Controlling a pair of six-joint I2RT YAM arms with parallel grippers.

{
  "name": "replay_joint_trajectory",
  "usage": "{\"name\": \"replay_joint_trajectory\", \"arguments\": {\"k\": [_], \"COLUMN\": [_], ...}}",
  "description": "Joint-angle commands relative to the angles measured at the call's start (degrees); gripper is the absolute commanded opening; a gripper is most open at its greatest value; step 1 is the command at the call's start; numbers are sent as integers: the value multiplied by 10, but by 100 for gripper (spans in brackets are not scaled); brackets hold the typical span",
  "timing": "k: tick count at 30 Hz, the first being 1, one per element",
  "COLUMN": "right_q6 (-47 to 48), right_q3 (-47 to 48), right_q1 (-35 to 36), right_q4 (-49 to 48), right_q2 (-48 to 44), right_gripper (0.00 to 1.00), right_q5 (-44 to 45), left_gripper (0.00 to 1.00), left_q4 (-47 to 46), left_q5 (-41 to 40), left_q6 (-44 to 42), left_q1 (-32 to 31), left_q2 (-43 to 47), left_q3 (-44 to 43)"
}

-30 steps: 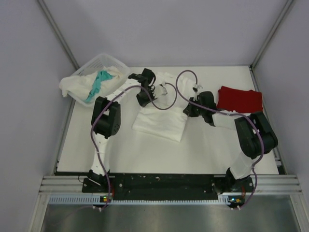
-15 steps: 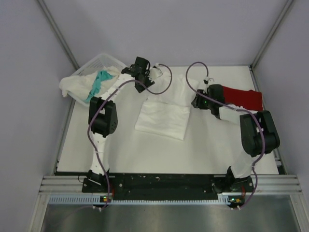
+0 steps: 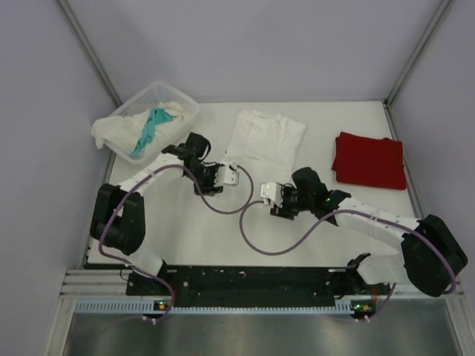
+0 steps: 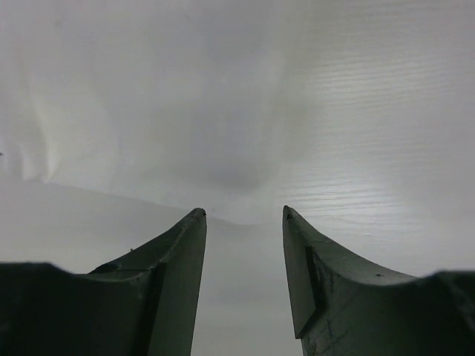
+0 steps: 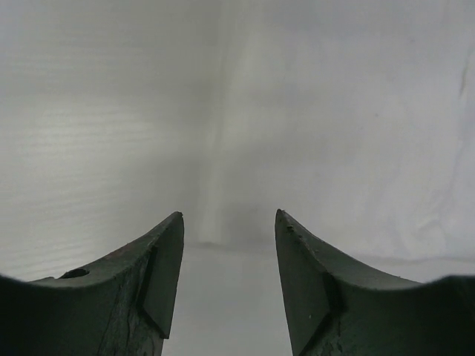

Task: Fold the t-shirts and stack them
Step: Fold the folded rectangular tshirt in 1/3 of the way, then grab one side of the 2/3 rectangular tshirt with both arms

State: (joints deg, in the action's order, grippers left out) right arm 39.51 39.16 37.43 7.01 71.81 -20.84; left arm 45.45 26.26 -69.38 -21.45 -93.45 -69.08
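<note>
Left gripper [image 4: 245,213] and right gripper [image 5: 228,215] are hanging parted, gripping nothing, having withdrawn nearward from the white t-shirt [image 3: 263,136].

Pale lavender walls [image 3: 252,44], white table [image 3: 185,233], aluminium rail [image 3: 252,291] along near edge, soft even light

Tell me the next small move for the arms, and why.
Probably bring the left end effector and the right end effector forward to the near edge of the white t-shirt, ready to grip its hem and drag it nearward, to go on folding it. Both end effectors are open and empty, and the red shirt is folded, the white one not yet fully, and they are not yet stacked.
</note>
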Motion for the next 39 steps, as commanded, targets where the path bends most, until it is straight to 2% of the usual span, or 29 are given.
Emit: {"name": "replay_joint_trajectory", "arguments": {"k": [1, 5, 11, 13, 15, 16, 18, 20, 24, 27, 33, 39], "right_q6": [113, 109, 88, 85, 81, 80, 73, 66, 58, 50, 2, -71], "right_q3": [-28, -22, 0, 4, 7, 8, 10, 14, 26, 39, 54, 69], "right_q1": [44, 71, 83, 82, 82, 82, 82, 83, 100, 130, 228, 326], "right_q4": [20, -13, -24, -17, -9, -5, 4, 17, 71, 134, 278, 355], "right_q2": [26, 76, 140, 151, 155, 155, 150, 141, 112, 68, -39, -144], "right_gripper": [52, 52, 51, 47, 35, 25, 8, 0, 0, 0, 0, 0], "right_q5": [68, 116, 165, 182, 186, 186, 186, 186, 192, 188, 171, 113], "left_gripper": [51, 52, 52, 52, 49, 45, 30, 2, 0, 0, 0, 0], "left_q4": [-38, -72, -73, -79, -88, -89, -84, -68, -18, 13, 122, 302], "left_q5": [28, -17, -51, -66, -80, -86, -92, -96, -96, -91, -61, -12], "left_q6": [-89, -71, -67, -62, -54, -51, -38, -19, 23, 37, 47, 22], "left_q1": [-7, -21, -32, -36, -38, -39, -40, -40, -39, -39, -40, -45], "left_q2": [9, -10, -36, -45, -54, -59, -68, -73, -60, -25, 99, 243], "left_q3": [60, 77, 93, 98, 100, 99, 94, 79, 56, 70, 114, 123]}}
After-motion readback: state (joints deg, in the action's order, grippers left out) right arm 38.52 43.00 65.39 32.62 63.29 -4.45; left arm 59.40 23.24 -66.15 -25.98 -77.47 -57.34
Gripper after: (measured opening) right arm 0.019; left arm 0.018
